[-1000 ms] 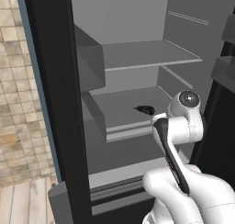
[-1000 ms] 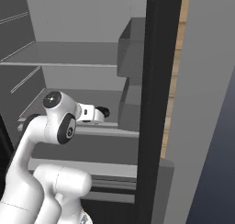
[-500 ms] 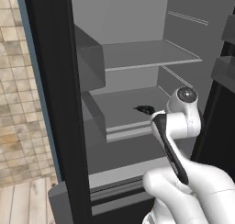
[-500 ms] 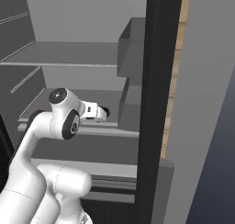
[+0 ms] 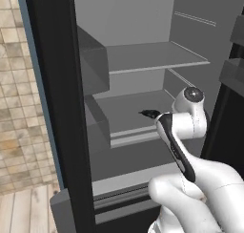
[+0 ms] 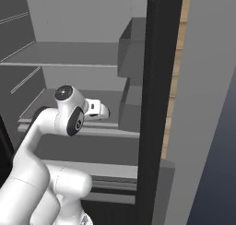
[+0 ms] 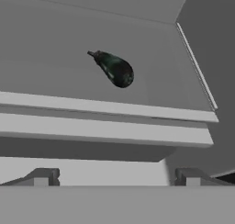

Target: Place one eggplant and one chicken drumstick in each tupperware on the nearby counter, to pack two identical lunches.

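The eggplant (image 7: 114, 69) has a glossy, smooth dark skin with a faint green sheen. The fridge shelf (image 7: 55, 81) beneath looks matt grey and smooth, like plastic. The arm (image 5: 190, 127) is glossy white plastic with dark joints.

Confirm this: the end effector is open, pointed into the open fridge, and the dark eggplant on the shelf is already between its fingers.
Not quite. The hand view shows the dark green eggplant lying on the grey fridge shelf, well ahead of the open end effector, not between its fingers. The rest holds.
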